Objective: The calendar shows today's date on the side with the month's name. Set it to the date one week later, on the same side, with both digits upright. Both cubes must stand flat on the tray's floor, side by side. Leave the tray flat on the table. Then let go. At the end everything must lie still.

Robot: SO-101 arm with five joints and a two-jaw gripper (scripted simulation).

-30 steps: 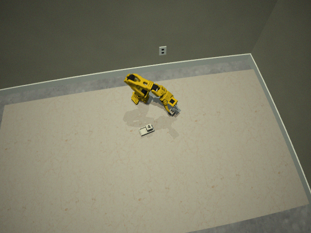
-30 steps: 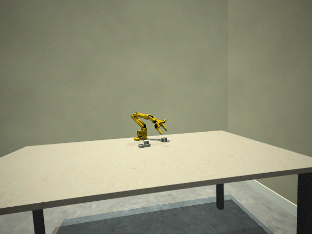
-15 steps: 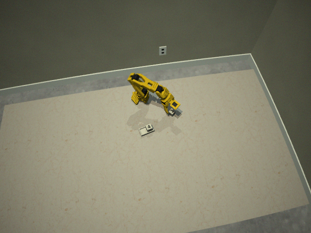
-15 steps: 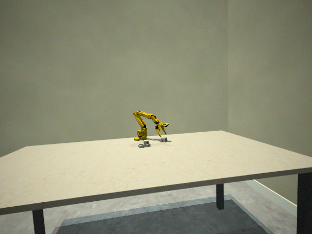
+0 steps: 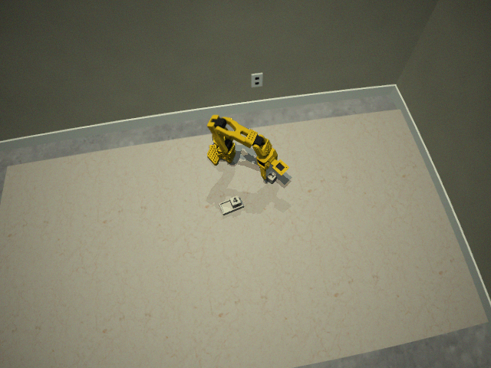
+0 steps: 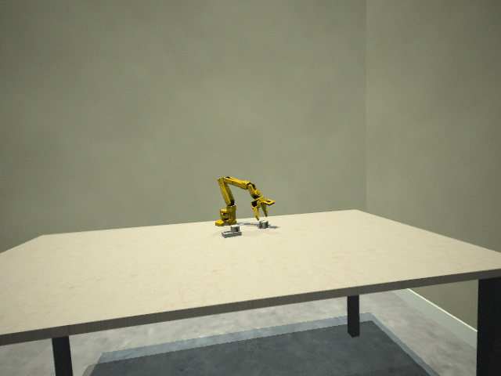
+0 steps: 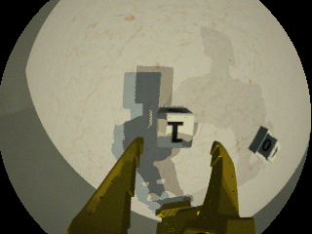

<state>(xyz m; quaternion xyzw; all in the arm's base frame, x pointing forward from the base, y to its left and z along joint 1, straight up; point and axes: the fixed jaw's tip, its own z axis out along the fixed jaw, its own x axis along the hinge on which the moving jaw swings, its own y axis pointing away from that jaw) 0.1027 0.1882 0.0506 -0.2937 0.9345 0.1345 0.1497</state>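
Hand (image 5: 268, 176) (image 6: 261, 217) (image 7: 178, 142) open, loose cube (image 5: 271, 177) (image 6: 264, 224) (image 7: 175, 129) below, tray (image 5: 225, 212) (image 6: 225, 235) (one cube (image 5: 235, 201) (image 6: 235, 229) (image 7: 266, 144) in) apart.

Yellow five-joint arm (image 5: 246, 136) (image 6: 239, 182), one: raised at the elbow near the middle of the exterior frame, forearm sloping down rightward to a bent wrist (image 5: 265, 149) (image 6: 253, 189). Gripper (image 5: 272, 174) (image 6: 261, 218) (image 7: 178, 142), one: pointed downward, jaws parted, nothing held, fingertips either side of centre in the wrist frame.

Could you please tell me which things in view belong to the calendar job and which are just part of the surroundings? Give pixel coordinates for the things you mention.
For the job:
- calendar tray (image 5: 226, 208) (image 6: 226, 234)
- digit cube in the tray (image 5: 235, 201) (image 6: 235, 228) (image 7: 264, 143)
- digit cube on the table (image 5: 271, 177) (image 6: 264, 224) (image 7: 175, 129)
- claw (image 5: 271, 174) (image 6: 261, 218) (image 7: 178, 142)

Surroundings:
- wall outlet (image 5: 256, 80)
- white-topped baseboard (image 5: 317, 94)

Nothing loose lies about.
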